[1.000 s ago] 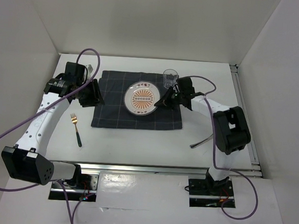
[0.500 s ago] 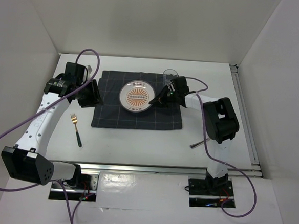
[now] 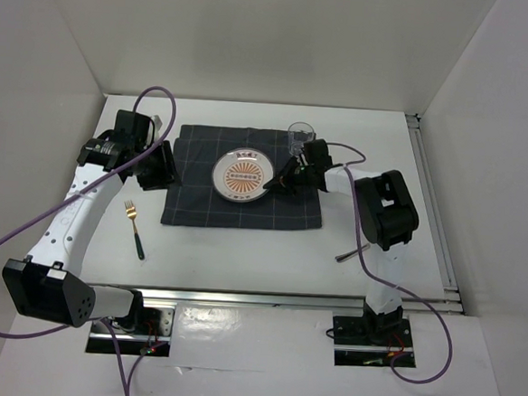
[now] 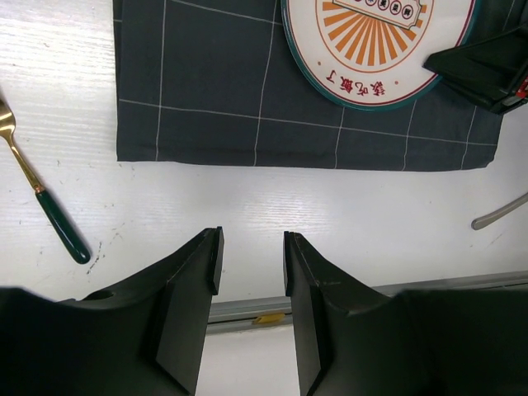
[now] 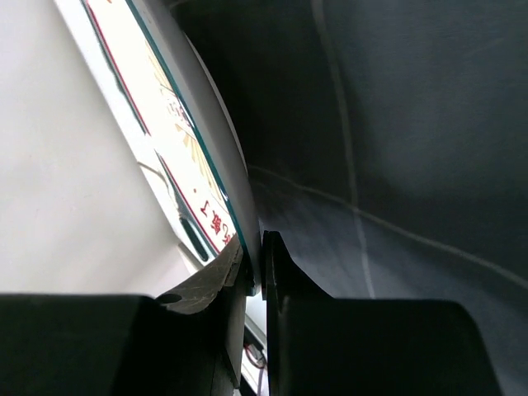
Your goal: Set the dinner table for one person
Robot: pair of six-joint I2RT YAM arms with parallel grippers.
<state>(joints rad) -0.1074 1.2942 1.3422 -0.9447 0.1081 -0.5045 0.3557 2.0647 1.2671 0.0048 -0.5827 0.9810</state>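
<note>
1. The right pincer [image 3: 280,182] is closed on the right rim of the plate [image 3: 241,174]. The wrist view shows its jaws pinching that edge, which seems to sit slightly above the checked placemat [image 3: 200,204].
2. Over the last second the plate has moved a little to the left and now sits around the middle of the placemat. The right arm's elbow has swung inward to follow it.
3. The left pincer [image 3: 162,168] has not moved. It hangs over the placemat's left edge with its jaws apart and nothing between them.
4. The white surface [image 3: 241,260] lies under everything. On it, a fork [image 3: 135,228] lies left of the placemat and a metal utensil handle [image 3: 351,252] lies near right. A glass [image 3: 299,137] stands at the placemat's far right corner.
5. Placing the plate looks almost done. Letting go of the rim is probably next, and the fork and the other utensil are not yet beside the plate.
</note>
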